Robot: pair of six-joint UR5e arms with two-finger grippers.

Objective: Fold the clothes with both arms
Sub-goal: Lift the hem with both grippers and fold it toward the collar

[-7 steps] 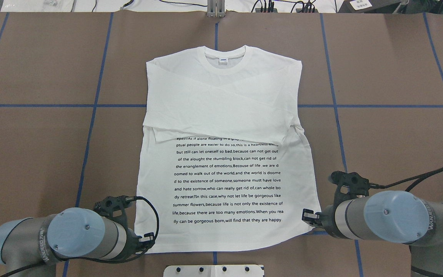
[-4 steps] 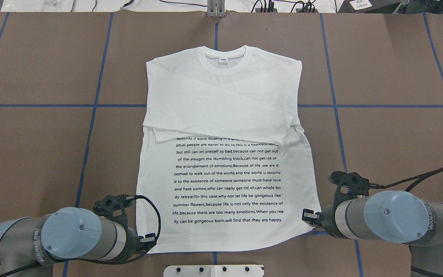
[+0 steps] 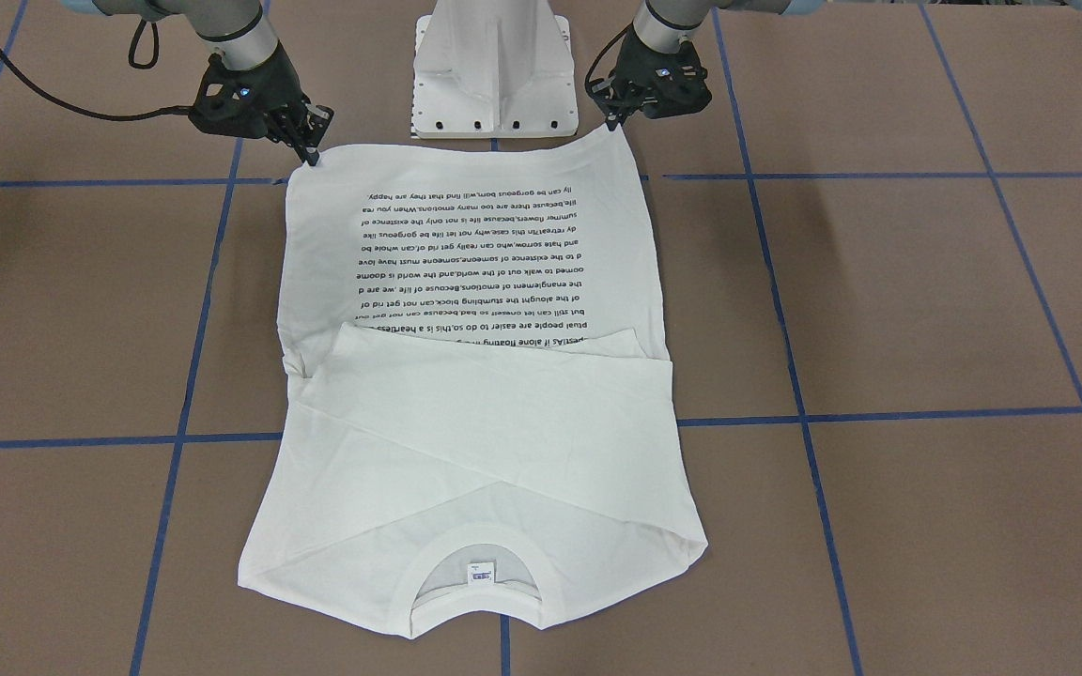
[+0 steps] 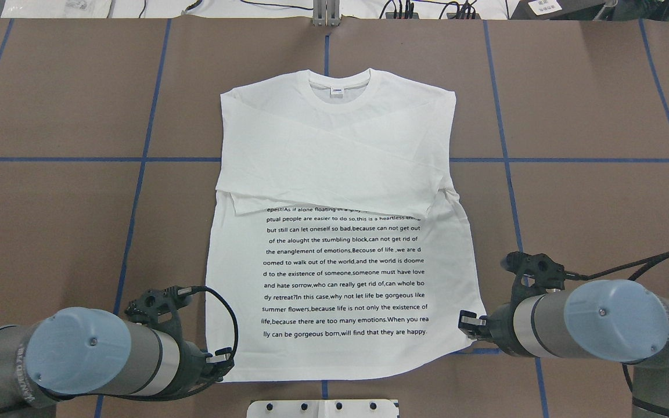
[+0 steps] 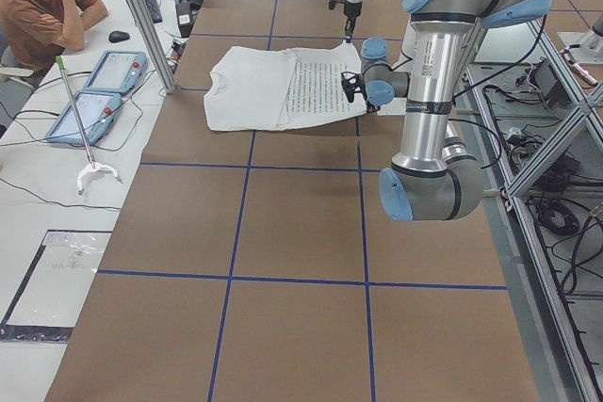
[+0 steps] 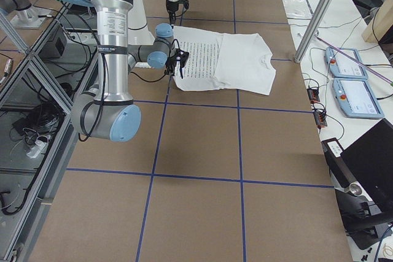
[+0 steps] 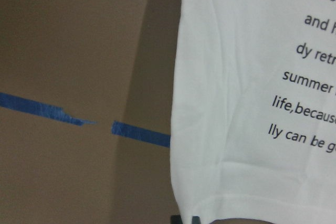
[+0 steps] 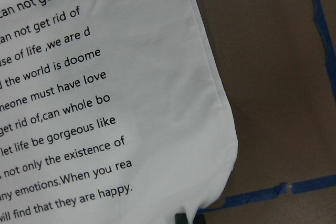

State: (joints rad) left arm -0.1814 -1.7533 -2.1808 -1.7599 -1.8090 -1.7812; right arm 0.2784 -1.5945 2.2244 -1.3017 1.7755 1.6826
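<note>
White text-printed cotton shirt (image 4: pixel 334 168) lying flat, black two-finger left gripper (image 4: pixel 222 360) and right gripper (image 4: pixel 467 324) at its hem corners, both gripping the cloth.

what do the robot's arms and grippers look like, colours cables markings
The left arm and right arm are grey-silver tubes with light blue joint caps and small lettering near the caps. The left gripper and right gripper are black, two-fingered, with black tips; a black cable loops from each wrist.

Brown table (image 4: pixel 572 87), blue tape grid lines (image 4: pixel 596 159), white shirt (image 4: pixel 340 151) spread flat
</note>
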